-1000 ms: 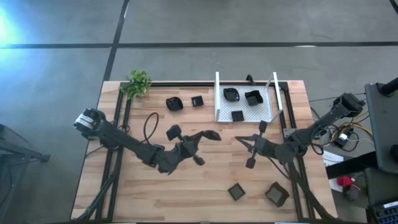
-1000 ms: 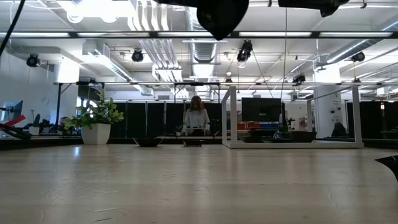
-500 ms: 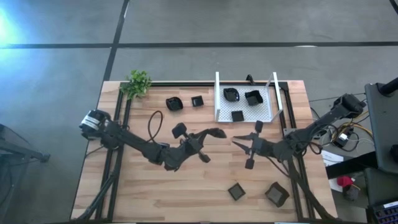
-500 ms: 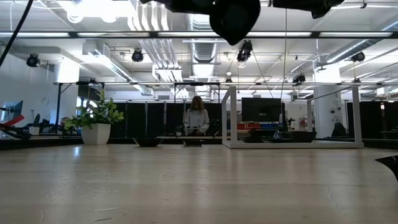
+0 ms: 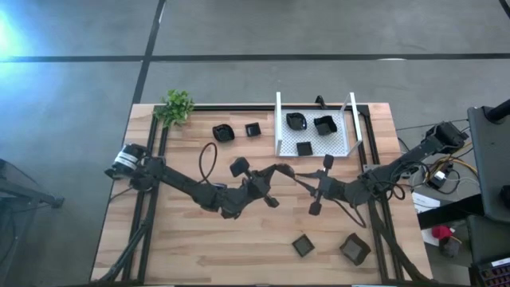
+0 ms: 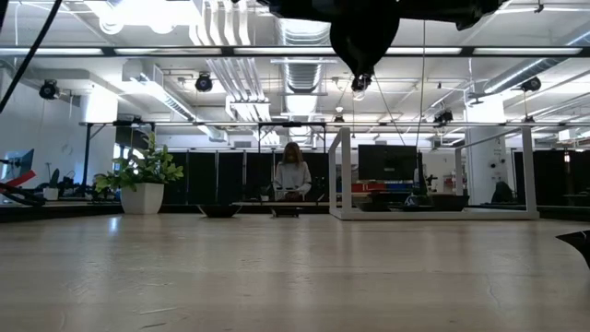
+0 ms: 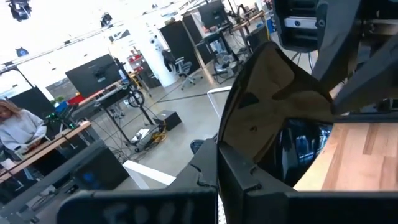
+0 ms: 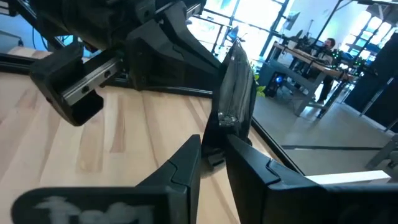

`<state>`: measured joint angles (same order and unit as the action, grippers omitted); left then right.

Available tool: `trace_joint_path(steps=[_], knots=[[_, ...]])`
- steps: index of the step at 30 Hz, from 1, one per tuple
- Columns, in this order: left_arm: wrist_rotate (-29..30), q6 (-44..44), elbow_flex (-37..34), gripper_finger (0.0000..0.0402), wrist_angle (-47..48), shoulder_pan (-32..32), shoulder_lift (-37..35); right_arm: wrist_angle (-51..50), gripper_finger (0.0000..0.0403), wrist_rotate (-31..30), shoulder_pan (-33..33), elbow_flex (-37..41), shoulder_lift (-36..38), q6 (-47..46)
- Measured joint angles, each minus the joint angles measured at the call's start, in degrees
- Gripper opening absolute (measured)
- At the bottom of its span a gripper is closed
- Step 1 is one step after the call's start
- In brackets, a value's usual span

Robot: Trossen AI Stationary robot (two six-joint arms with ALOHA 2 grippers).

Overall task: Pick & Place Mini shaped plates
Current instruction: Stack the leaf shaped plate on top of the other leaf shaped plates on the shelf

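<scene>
Glossy black irregular mini plate (image 5: pixel 280 169) at table centre, clamped in left gripper (image 5: pixel 275 171), right gripper (image 5: pixel 307 182) at its 3 o'clock. Left wrist: plate (image 7: pixel 273 93) tilted in closed fingers. Right wrist: right fingers (image 8: pixel 186 163) parted just under plate edge (image 8: pixel 236 81).

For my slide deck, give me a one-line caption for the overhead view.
Mid-table, the left gripper passes a black plate to the right gripper; three plates lie in the white tray.
</scene>
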<state>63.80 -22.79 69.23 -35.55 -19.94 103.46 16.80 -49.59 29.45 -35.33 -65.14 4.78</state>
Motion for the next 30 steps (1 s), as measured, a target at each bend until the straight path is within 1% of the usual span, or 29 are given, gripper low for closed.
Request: trace_joint_path(steps=[5,13,18,21,26,30], knots=[[0.65,-0.06,-0.04,0.0,0.5,-0.14,-0.31,0.08,0.0068,-0.37,-0.01,0.0,0.0,-0.02],[0.54,-0.02,-0.07,0.0,0.9,-0.94,-0.31,0.04,0.0068,-5.83,-0.04,0.0,0.0,-0.02],[0.57,0.0,-0.11,0.0,0.9,-1.11,-0.32,0.05,0.0066,-5.92,-0.02,0.0,0.0,0.13],[0.59,0.34,-0.11,0.0,0.9,-1.11,-0.33,0.04,0.0055,-5.92,-0.02,0.0,0.0,0.15],[0.13,0.42,-0.15,0.0,0.94,-1.13,-0.39,0.0,0.0016,-6.91,-0.05,0.0,0.02,0.15],[-0.05,0.47,-0.15,0.0,0.94,-1.16,-0.42,-0.05,0.0012,-6.97,-0.04,0.0,0.02,0.13]])
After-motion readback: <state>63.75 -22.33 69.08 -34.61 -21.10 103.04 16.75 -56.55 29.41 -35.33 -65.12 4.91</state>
